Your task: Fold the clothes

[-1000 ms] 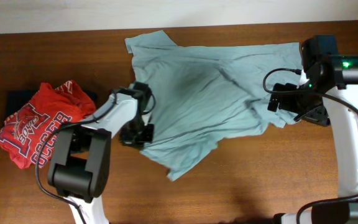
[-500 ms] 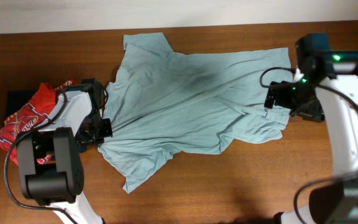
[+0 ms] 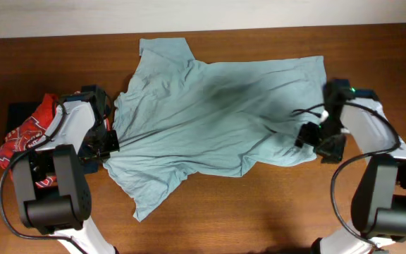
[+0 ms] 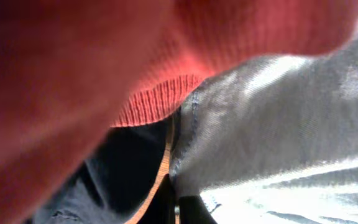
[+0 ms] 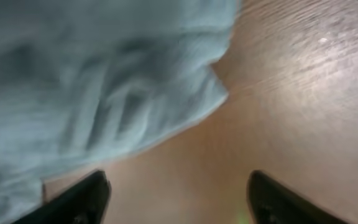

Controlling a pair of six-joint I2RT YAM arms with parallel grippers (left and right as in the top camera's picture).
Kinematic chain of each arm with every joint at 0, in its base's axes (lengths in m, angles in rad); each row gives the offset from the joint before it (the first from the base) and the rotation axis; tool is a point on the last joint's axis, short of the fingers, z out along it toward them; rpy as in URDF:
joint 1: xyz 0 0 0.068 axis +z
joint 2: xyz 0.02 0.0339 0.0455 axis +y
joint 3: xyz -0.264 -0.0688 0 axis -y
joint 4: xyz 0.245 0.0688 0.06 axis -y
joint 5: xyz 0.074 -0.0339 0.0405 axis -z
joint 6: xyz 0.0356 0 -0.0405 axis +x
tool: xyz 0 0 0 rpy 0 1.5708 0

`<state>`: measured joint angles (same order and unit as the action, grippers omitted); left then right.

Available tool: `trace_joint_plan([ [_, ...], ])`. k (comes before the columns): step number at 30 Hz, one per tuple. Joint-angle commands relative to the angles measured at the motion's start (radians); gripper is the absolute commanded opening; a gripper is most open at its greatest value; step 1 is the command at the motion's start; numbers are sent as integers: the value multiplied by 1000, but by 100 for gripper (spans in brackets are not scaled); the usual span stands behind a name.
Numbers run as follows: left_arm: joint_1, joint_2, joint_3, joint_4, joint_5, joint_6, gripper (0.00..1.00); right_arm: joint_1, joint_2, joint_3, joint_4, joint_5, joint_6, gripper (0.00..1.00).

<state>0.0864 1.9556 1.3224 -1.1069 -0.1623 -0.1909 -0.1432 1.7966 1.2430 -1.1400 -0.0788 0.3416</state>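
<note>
Overhead, T-shirt: the pale grey-teal T-shirt (image 3: 210,120) lies spread but rumpled across the middle of the desk (image 3: 273,212), with one corner trailing toward the near edge.
Overhead, left gripper: the left gripper (image 3: 106,141) is closed on the T-shirt's left edge, and taut creases fan out from it. The red shirt (image 3: 30,134) and a navy garment (image 3: 20,111) are heaped just beside it.
Overhead, right gripper: the right gripper (image 3: 314,137) sits at the T-shirt's right edge.
Left wrist, cloth: red knit fills the top, grey-teal cloth the right and navy the lower left. The view is very close, so the pinch seems to hold only the T-shirt.
Right wrist, gripper: the jaws stand spread. Bare wood shows between the fingers (image 5: 82,199), and the hem lies just ahead, untouched.
Risk, left: pulling further could drag the red shirt along, because it crowds the pinch.
Risk, right: closing here could catch nothing, or only one layer, which would skew the fold.
Surface: brown wood-grain desk, smooth and faintly glossy.
Room: a pale wall (image 3: 203,14) runs behind the far edge.
</note>
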Motion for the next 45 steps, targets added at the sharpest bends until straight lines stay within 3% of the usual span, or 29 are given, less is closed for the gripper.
trace_joint_plan([
  [1,7,-22,23,3,-24,9,0,-69,-5,-89,108,-134,8,66],
  [7,7,-22,23,3,-18,10,0,-73,-5,-172,215,-153,29,61],
  [12,7,-22,23,2,-18,10,0,-73,-5,-243,282,-122,93,34],
  [17,7,-22,23,3,-18,14,0,-75,-5,-257,235,64,106,5],
  [18,7,-22,23,3,-18,13,0,-76,-6,-255,220,92,106,4],
  [24,8,-22,23,3,-18,25,0,-114,-6,-243,84,247,146,4],
  [28,8,-22,23,6,-18,25,1,-126,-21,-243,163,32,-3,4],
  [32,8,-22,23,6,-18,25,0,-126,-30,-243,244,-146,-39,44],
  [34,8,-22,23,6,-18,25,0,-126,-30,-243,286,-201,-40,56],
  [39,8,-22,23,6,-18,28,0,-127,-30,-243,360,-278,-26,68],
  [44,8,-22,23,6,-18,28,0,-127,-26,-243,381,-211,38,67],
  [45,8,-22,23,6,-18,28,1,-127,-26,-244,382,-201,44,61],
])
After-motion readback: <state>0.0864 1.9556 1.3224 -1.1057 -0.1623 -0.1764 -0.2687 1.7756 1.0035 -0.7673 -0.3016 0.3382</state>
